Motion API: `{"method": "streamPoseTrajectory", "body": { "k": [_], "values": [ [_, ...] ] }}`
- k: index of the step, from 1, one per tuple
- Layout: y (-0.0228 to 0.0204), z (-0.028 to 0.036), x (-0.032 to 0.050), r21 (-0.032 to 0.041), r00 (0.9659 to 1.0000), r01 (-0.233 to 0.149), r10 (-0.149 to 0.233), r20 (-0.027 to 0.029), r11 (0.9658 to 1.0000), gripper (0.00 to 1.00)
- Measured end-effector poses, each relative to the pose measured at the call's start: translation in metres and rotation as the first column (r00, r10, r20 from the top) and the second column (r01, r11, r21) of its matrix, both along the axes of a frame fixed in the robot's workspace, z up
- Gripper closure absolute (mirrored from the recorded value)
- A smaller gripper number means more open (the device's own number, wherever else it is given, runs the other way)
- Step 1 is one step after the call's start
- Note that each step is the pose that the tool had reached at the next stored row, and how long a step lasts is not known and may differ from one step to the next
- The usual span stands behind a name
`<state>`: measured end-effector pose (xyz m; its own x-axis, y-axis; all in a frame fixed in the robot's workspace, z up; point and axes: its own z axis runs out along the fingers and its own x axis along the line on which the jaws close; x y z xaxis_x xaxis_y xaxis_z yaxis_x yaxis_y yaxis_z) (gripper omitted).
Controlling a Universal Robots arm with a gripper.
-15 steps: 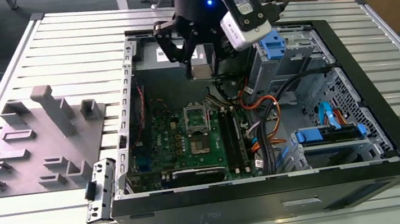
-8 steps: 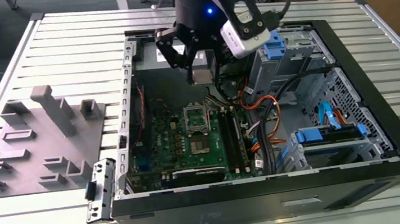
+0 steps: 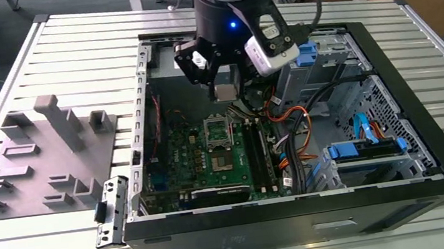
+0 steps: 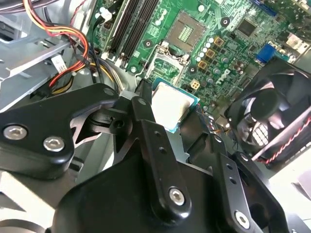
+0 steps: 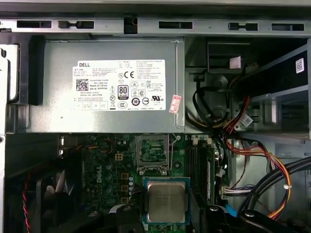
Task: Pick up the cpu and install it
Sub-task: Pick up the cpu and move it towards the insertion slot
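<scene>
One claw [image 3: 225, 94] pinching cpu [image 5: 166, 201] above motherboard [image 5: 104, 170]; carry step, install pending; empty socket [image 5: 152, 154] near; seating likely demands square alignment over it.

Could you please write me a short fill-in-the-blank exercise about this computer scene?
1. The tool is shut on the ___.
2. It hangs above the green ___.
3. The socket is ___.
4. The grey tray lies at the exterior view's ___ of the case.
Missing words: cpu; motherboard; empty; left.
</scene>
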<state>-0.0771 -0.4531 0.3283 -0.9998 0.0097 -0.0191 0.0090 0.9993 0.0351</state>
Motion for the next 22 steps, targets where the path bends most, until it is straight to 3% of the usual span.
{"method": "streamPoseTrajectory", "body": {
  "k": [13, 22],
  "values": [
    [-0.0021, -0.0121, -0.0009, -0.0009, 1.0000, 0.000, 0.000, 0.0017, 1.0000, 0.53],
    [-0.0042, -0.0271, -0.0015, -0.0012, 1.0000, 0.000, 0.000, 0.0017, 1.0000, 0.53]
  ]
}}
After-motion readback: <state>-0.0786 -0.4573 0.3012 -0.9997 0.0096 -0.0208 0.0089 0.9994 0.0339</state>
